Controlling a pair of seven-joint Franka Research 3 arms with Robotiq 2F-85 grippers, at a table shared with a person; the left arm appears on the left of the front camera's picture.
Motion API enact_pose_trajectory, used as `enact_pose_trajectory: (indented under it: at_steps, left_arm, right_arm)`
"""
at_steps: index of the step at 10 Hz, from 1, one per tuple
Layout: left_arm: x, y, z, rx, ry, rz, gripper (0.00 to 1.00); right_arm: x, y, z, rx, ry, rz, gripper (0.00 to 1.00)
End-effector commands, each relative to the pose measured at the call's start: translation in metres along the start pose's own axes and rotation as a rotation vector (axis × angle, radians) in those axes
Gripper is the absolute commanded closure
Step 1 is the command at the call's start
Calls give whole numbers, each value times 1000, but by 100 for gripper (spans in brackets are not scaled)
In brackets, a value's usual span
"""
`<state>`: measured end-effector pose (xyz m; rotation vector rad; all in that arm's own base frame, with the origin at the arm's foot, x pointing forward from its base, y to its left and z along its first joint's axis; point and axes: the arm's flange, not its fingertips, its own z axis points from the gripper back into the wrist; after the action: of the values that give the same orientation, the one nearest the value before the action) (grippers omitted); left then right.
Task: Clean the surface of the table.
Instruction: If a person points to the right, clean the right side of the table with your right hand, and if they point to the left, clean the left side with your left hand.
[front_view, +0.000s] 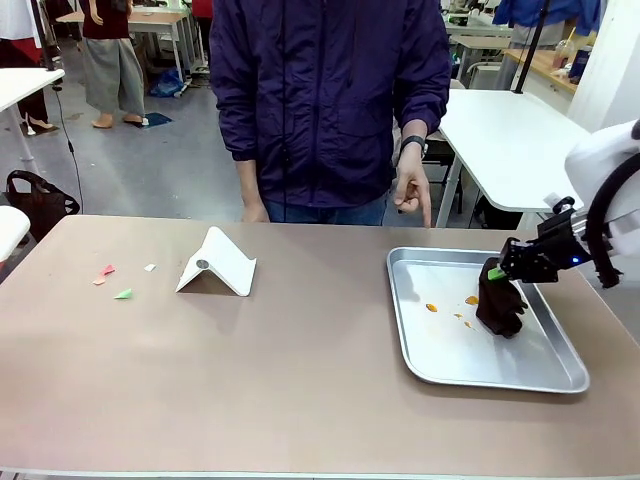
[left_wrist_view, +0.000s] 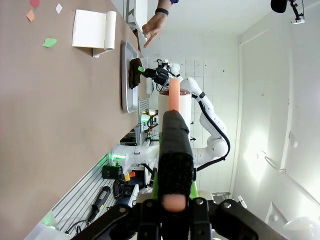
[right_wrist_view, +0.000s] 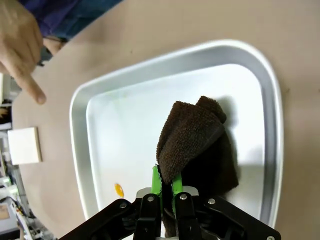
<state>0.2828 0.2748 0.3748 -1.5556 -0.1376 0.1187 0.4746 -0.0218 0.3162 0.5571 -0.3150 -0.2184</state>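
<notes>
The taupe table (front_view: 300, 390) carries a green paper scrap (front_view: 123, 294), pink scraps (front_view: 105, 271) and a white one (front_view: 150, 267) at its left. At the right, my right gripper (front_view: 497, 272) is shut on a dark brown cloth (front_view: 500, 305) that hangs onto the silver tray (front_view: 400, 320). The right wrist view has the cloth (right_wrist_view: 195, 145) pinched between the green pads of the right gripper (right_wrist_view: 166, 182), resting on the tray floor. My left gripper (left_wrist_view: 175, 200) is shut on a black stick with salmon-orange ends (left_wrist_view: 175, 155), held off the table's edge.
A white folded stand (front_view: 218, 262) sits left of the table's centre. Orange crumbs (front_view: 431, 307) lie in the tray. A person in a dark jacket stands at the far side, one hand (front_view: 412, 190) pointing down toward the tray's far edge.
</notes>
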Motion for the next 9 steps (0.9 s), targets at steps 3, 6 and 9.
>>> enact_pose_trajectory:
  at_steps: [3,6,9]
  left_arm:
    - [-3,-3,0,-16,2,-20,98]
    - [-3,-3,0,-16,2,-20,98]
    - [-3,-3,0,-16,2,-20,98]
  right_arm:
    - [16,15,-38,73,-56,32,91]
    - [9,32,-53,211,34,42,91]
    - [-6,51,-62,270,162,41,91]
